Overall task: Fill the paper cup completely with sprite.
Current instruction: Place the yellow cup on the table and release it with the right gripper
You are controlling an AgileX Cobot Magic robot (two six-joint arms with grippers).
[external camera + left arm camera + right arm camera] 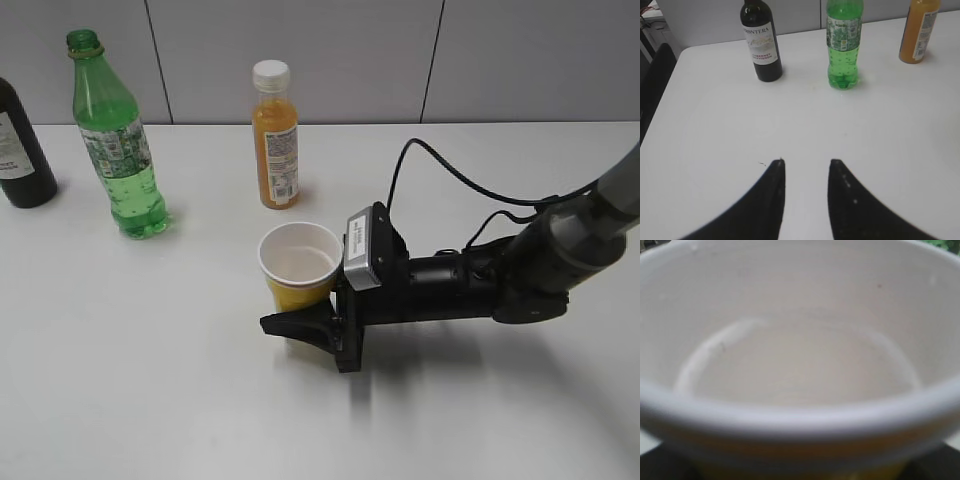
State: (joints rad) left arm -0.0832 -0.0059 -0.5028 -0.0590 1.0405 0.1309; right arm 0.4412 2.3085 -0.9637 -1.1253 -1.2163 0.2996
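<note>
Right gripper [300, 318]: I see it hugging the cup [298, 262].
Left gripper [806, 172]: spread a bit, holding nothing.
Cup: upright, dry inside.
Sprite [117, 140]: far left of cup.

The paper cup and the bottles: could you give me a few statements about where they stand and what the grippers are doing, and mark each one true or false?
1. The paper cup is empty. True.
2. The right gripper has its jaws around the cup. True.
3. The green sprite bottle has a white cap on. False: its neck is open; the white cap is on the orange juice bottle.
4. The left gripper holds the sprite bottle. False: it holds nothing, and the bottle stands apart, farther along the table.
5. The dark bottle stands upright. True.
</note>
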